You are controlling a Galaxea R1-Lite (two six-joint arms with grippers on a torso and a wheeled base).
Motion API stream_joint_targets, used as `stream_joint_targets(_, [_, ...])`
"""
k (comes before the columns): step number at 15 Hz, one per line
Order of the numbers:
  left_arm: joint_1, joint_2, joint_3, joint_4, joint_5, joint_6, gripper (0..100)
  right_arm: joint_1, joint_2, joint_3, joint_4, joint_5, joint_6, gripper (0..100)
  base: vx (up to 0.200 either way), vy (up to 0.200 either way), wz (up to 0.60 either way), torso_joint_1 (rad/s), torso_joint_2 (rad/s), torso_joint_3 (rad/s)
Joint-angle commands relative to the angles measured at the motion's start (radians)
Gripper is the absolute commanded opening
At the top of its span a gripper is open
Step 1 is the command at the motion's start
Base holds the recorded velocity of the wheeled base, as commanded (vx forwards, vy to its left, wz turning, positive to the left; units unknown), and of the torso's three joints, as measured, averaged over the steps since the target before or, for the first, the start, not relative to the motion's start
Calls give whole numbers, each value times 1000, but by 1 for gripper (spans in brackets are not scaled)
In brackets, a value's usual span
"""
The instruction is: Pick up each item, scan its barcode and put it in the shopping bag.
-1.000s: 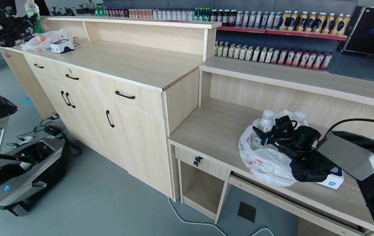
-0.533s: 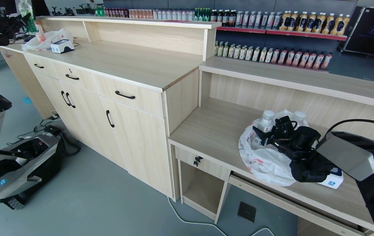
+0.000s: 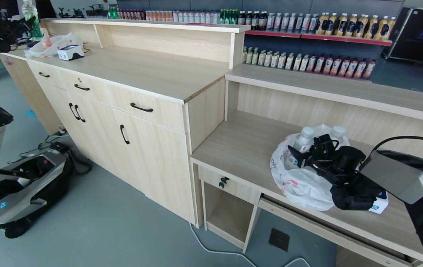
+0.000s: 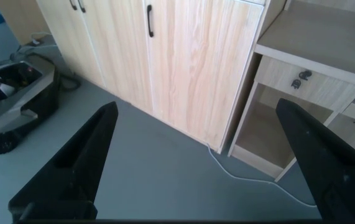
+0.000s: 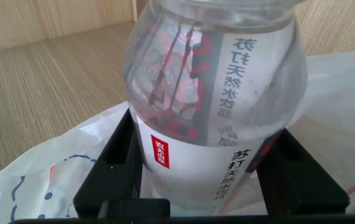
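On the wooden desk [image 3: 241, 144] at 4 o'clock, the right gripper [image 3: 299, 152] clamps a water bottle [image 3: 302, 139] at the mouth of the shopping bag [image 3: 300, 183]. 2 drink shelves [image 3: 319, 37] line 1 o'clock. The left gripper [image 4: 196, 109] gapes over grey floor [image 4: 165, 155].

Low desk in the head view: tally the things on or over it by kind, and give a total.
Bottles: 2, the front bottle and the rear bottle
Shopping bag: 1
Barcode scanner: 1
Total: 4
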Motion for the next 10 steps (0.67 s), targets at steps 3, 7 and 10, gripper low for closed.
stream_joint_targets(3, [0, 0, 0, 0, 0, 0, 100, -14, -13, 9, 3, 0, -1, 0, 0, 0, 0, 0, 0, 0])
stream_joint_targets(7, [0, 0, 0, 0, 0, 0, 100, -14, -62, 26, 11, 2, 4, 0, 0, 0, 0, 0, 0, 0])
stream_joint_targets(10, [0, 0, 0, 0, 0, 0, 100, -16, -111, 51, 15, 9, 9, 100, 0, 0, 0, 0, 0, 0])
